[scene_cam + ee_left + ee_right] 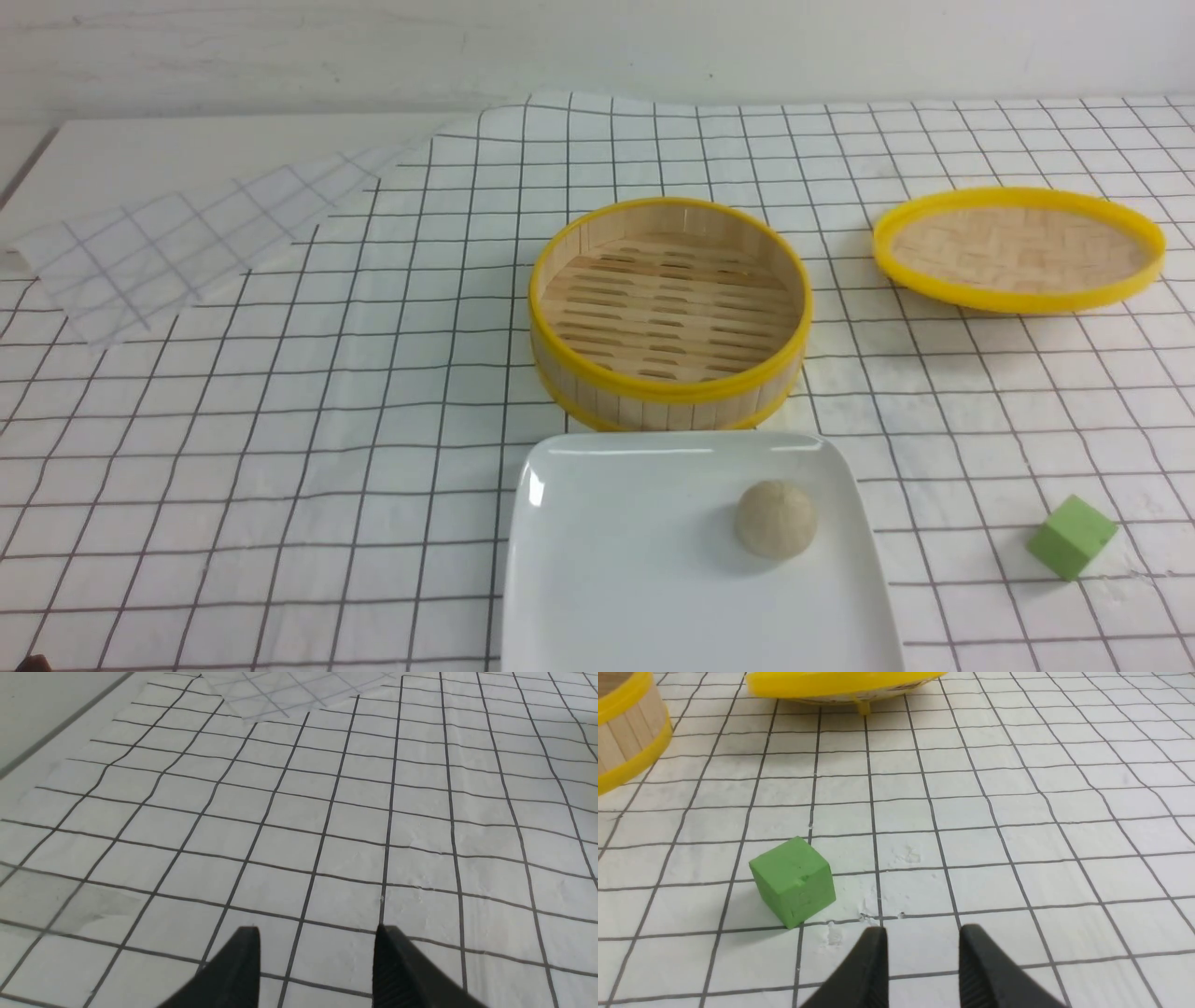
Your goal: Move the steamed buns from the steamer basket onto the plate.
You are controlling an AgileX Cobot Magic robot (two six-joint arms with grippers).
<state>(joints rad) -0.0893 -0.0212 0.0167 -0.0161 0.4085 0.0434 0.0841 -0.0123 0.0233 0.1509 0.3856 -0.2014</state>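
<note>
One steamed bun [776,519] on plate [616,560], away from both end effectors.

Bright, even light; soft shadows; glare on the plate [560,485].

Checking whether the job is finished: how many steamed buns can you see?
1. The steamed bun sits on the plate, right of its middle. The steamer basket shows only bare slats; its near inner wall hides a sliver of floor.
</note>
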